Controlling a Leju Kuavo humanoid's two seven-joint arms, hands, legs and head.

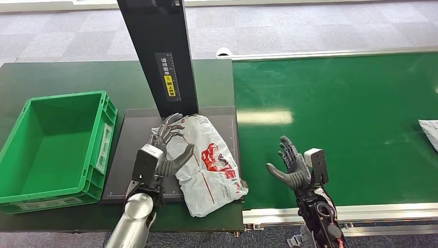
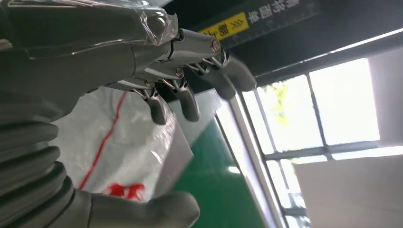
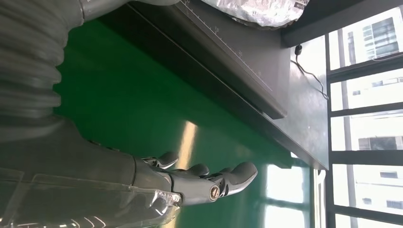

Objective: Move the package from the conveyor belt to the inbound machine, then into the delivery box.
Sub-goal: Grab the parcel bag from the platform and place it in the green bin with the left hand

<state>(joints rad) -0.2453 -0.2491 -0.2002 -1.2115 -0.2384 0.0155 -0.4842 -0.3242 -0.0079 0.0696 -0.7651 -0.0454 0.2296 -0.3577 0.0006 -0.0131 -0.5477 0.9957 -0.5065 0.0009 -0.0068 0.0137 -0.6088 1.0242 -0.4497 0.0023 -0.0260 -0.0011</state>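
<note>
The package [image 1: 206, 163], a white plastic mailer with red print, lies on the dark plate of the inbound machine [image 1: 135, 155], at the foot of its black upright post [image 1: 157, 51]. One corner of the bag hangs over the plate's near right edge, close to the green conveyor belt [image 1: 335, 113]. So the first leg of the task looks done: the package is off the belt and on the machine.

The left hand [image 1: 168, 150] is at the package's left side, its fingers [image 2: 190, 102] spread over the top end of the bag and the thumb stretched across the plastic. The left wrist view shows the fingers apart with the bag between them and the thumb, but they have not closed on it. The right hand [image 1: 290, 165] hovers over the belt, fingers apart, holding nothing.

What seems left is the second leg: getting a firm hold and carrying the package left into the green delivery box [image 1: 57, 144], which sits on the worktop just beside the machine. A second parcel [image 1: 429, 132] shows at the belt's far right edge.
</note>
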